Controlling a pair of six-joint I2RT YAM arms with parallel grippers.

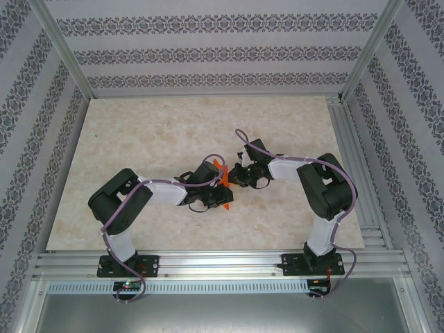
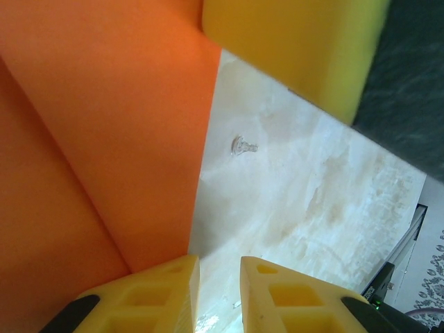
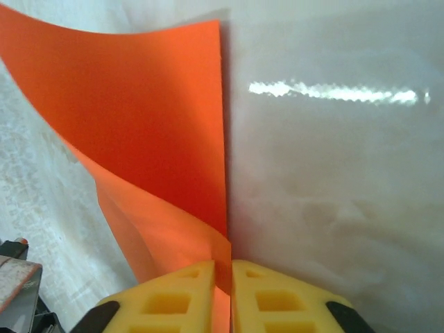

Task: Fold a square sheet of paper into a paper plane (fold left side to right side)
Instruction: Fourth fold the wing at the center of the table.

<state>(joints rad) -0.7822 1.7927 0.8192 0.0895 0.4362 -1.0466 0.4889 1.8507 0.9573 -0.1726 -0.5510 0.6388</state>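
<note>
- Aluminium rail (image 1: pixel 222 262) runs along the near edge and carries both arm bases. Beyond it the marble-look table (image 1: pixel 159 125) starts.
- Both arms bend inward, so I see the two wrists meet around the table's middle, with bare surface to the left, to the right and beyond them.
- On the left wrist view, my left gripper (image 2: pixel 220 267) stands narrowly parted. I see table in the slit and nothing between the fingers. The orange lies just beside its left finger.
- My right gripper (image 3: pixel 222 267) is pinched onto the square sheet of paper (image 3: pixel 152 125), with the orange running down between the two fingers.
- From above, the sheet stands on edge between the two grippers, a thin orange strip whose long axis runs near to far, leaning slightly left at its far end.
- In the right wrist view one straight edge leads directly away from the fingers, and the rest curls off to the left.
- In the left wrist view a yellow pad (image 2: pixel 298 41) sits at the sheet's far side, touching it.
- Farthest off, the table's far edge meets patterned walls (image 1: pixel 208 52), well apart from the grippers.
</note>
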